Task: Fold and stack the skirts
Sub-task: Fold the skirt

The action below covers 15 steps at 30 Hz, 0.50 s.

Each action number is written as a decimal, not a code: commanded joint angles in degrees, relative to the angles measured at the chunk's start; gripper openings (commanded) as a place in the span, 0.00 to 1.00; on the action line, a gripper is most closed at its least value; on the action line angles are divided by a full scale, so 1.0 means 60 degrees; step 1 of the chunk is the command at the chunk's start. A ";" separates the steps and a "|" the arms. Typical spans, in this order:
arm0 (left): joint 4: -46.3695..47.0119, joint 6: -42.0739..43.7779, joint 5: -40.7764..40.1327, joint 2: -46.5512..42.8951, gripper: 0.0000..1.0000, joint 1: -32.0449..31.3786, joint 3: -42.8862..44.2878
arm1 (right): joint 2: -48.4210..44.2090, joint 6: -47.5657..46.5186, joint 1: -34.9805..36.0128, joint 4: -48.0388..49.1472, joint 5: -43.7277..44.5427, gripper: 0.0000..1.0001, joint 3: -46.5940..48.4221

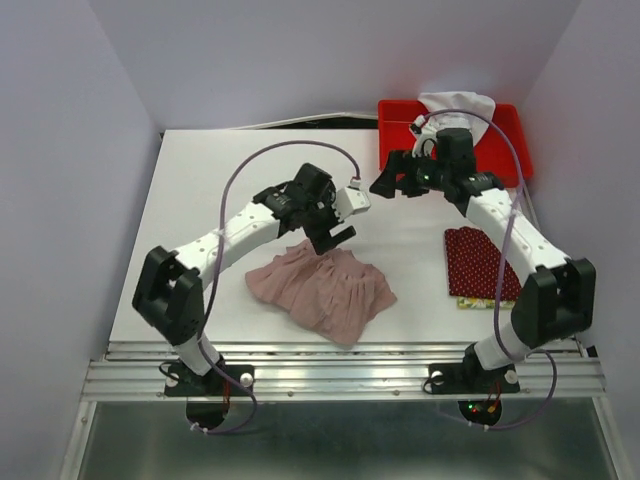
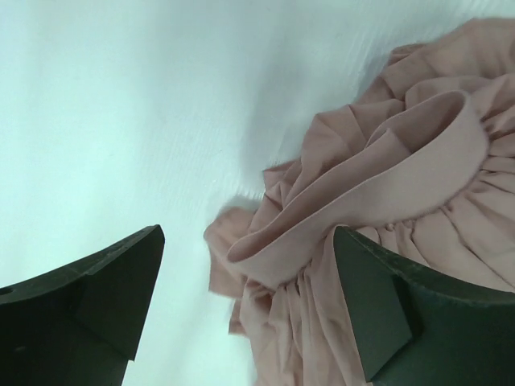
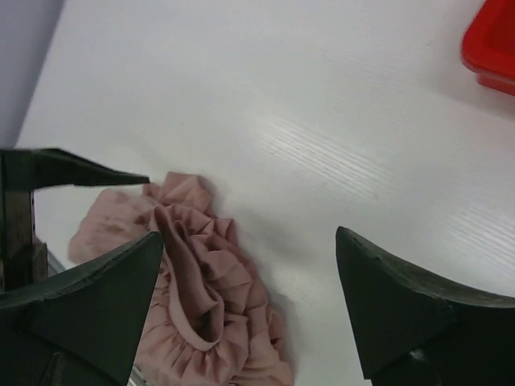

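The dusty-pink pleated skirt (image 1: 322, 288) is lying bunched and unfolded on the surface (image 1: 220, 190), near the front edge and roughly midway between the two arms. Its waistband (image 2: 386, 173) is curling up in a loose loop at one side of the heap. Well to the right, the dark red dotted skirt (image 1: 482, 262) is lying folded flat. It is being carried by the yellow-green patterned skirt (image 1: 468, 302), of which only a thin strip is showing at the near edge. Two skirts are therefore judged to be stacked already, and the pink one is being taken as the piece in hand.

The left gripper (image 1: 336, 236) is hovering just over the far edge of the pink cloth, its jaws being held wide apart with nothing between them. In its wrist view the waistband is passing close by one of its fingers (image 2: 386, 322). The right gripper (image 1: 386, 184) is hanging further back, apart from the cloth, and is likewise being held open and empty.

For this step to be done well, the waistband is probably best taken at its two ends, one by each gripper. That way the pleats are being drawn out flat before any fold is made, whereas a pinch into the middle of the heap is likely to be lifting a lump. Beyond, a red bin (image 1: 510, 140) with white cloth (image 1: 455, 103) in it is standing at the back right corner.
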 commanded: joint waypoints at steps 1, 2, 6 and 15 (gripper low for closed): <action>-0.0421 -0.0870 0.0336 -0.1887 0.99 0.0186 0.0006 | -0.1303 0.0485 0.0106 -0.0339 -0.1617 0.90 -0.1413; -0.0377 -0.0884 0.0467 -0.2398 0.99 0.0259 -0.0315 | -0.1479 0.0587 0.0106 -0.0267 -0.2072 0.85 -0.1706; -0.0406 -0.1453 0.1199 -0.3164 0.99 0.0551 -0.1062 | -0.1963 0.2353 0.0106 0.1278 -0.5770 0.64 -0.3461; -0.1548 -0.2055 0.6980 -0.1792 0.48 0.1944 -0.1458 | -0.1556 0.2580 0.2741 0.2385 -0.6355 0.50 -0.4726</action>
